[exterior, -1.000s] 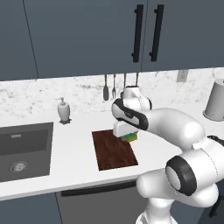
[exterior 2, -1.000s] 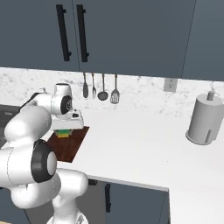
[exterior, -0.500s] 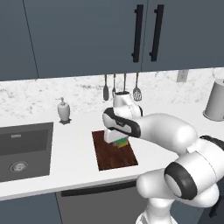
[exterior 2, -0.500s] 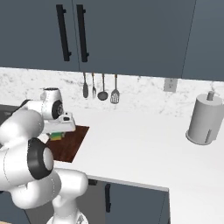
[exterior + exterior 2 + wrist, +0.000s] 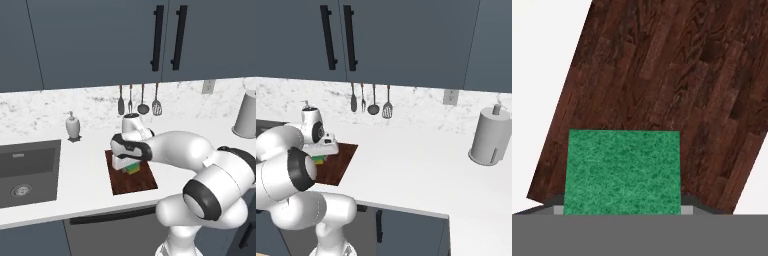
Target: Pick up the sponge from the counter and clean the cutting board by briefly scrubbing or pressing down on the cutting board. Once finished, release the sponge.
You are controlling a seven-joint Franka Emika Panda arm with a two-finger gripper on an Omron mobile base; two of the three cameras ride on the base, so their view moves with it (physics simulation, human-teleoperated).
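You have the sponge (image 5: 623,171) clamped in the gripper (image 5: 126,166) and set over the cutting board (image 5: 137,181). Pickup looks done. Scrubbing and letting go remain.

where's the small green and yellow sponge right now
The green-topped, yellow-bottomed sponge is held in the gripper low over the dark reddish-brown wooden cutting board, near its middle, right of the sink.

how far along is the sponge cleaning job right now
Done: the sponge is off the counter and held in the gripper. In hand: it sits low over the cutting board; in the hand view its green face covers the wood, though contact can't be confirmed. Left: finish pressing, then release the sponge.
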